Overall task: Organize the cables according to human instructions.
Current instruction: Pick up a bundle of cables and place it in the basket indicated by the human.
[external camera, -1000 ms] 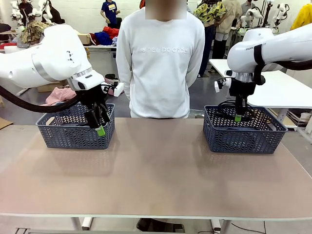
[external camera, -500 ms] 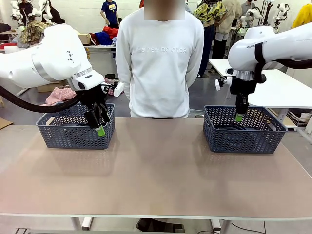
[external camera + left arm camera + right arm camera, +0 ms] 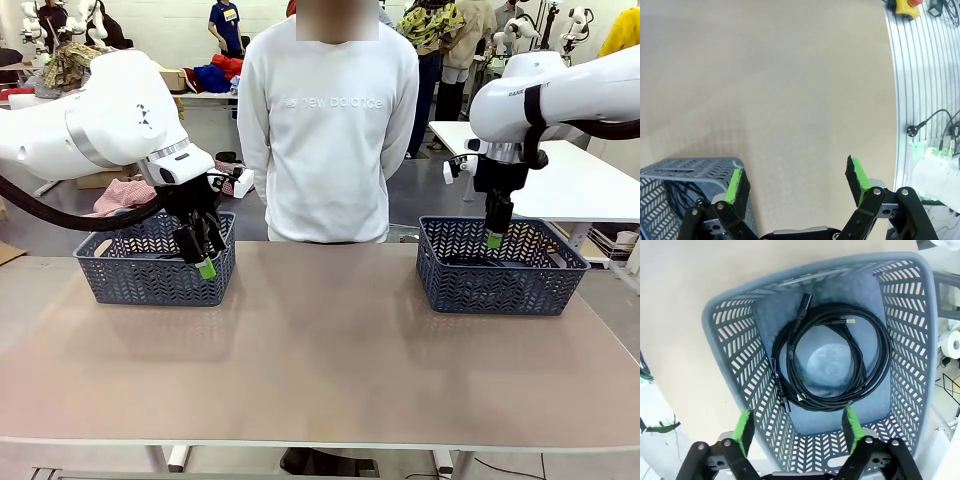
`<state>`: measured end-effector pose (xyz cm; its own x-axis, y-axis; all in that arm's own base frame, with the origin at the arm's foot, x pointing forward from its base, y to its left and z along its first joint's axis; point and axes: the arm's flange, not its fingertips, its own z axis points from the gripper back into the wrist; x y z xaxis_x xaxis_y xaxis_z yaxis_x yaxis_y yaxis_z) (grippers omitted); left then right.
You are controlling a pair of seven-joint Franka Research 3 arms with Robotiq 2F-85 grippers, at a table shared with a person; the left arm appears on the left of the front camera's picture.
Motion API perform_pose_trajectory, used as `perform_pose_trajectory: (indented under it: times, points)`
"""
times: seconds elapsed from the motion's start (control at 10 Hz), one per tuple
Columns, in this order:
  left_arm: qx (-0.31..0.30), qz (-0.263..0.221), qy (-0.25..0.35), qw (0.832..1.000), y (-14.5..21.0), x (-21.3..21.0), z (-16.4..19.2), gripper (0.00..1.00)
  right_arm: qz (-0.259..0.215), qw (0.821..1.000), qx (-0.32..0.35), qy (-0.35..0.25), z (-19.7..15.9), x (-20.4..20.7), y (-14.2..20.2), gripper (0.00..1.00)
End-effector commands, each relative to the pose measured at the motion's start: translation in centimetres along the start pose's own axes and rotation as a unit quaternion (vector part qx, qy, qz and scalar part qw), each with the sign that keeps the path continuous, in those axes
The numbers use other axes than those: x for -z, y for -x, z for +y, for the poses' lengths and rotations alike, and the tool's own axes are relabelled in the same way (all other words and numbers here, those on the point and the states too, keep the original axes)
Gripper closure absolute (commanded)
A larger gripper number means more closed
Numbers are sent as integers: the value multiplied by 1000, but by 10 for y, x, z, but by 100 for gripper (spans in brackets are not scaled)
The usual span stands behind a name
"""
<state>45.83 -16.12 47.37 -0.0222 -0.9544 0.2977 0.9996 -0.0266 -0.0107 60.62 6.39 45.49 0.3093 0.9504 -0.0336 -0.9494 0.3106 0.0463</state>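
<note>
— Where have the cables got to?

— A bundle of thin black rubber cords [image 3: 832, 362], coiled into one round loop, lies flat on the floor of the grey-blue plastic lattice basket [image 3: 500, 268] at the robot's right end of the table. How many cords make up that loop I cannot tell.

— And the right gripper [image 3: 797, 424]?

— Directly above that basket, fingers spread and empty, green pads [image 3: 744, 427] well apart. The coil sits below and beyond the fingertips, not touching them. From the front the right gripper [image 3: 493, 238] hangs just over the basket's rim.

— The other side?

— A second grey-blue lattice basket [image 3: 152, 262] stands at the left end. In the left wrist view, thin black cords [image 3: 677, 192] show inside its corner, partly hidden by the wall. The left gripper [image 3: 796, 181] is open too, holding nothing, one finger over that corner and the other over the bare beige tabletop [image 3: 320, 350].

— The person?

— A person in a white sweatshirt [image 3: 328, 125] stands at the far side between the two baskets, hands out of sight behind the back.
</note>
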Motion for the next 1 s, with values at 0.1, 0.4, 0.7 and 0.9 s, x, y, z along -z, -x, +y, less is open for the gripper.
perform_pose_trajectory:
  times: [0.1,0.4,0.7,0.9]
  points:
    - [-1,-1,-5,1000,1,-2,-1,0,-6,1000,18,-7,2,-8,0,0]
    - [-1,-1,-5,1000,1,-2,-1,0,-18,998,54,-6,1,-7,3,0]
    - [-1,-1,-5,1000,1,-2,-1,0,-2,1000,15,0,0,-3,1,0]
    - [-1,-1,-5,1000,1,-2,-1,0,-2,1000,15,0,0,-3,1,0]
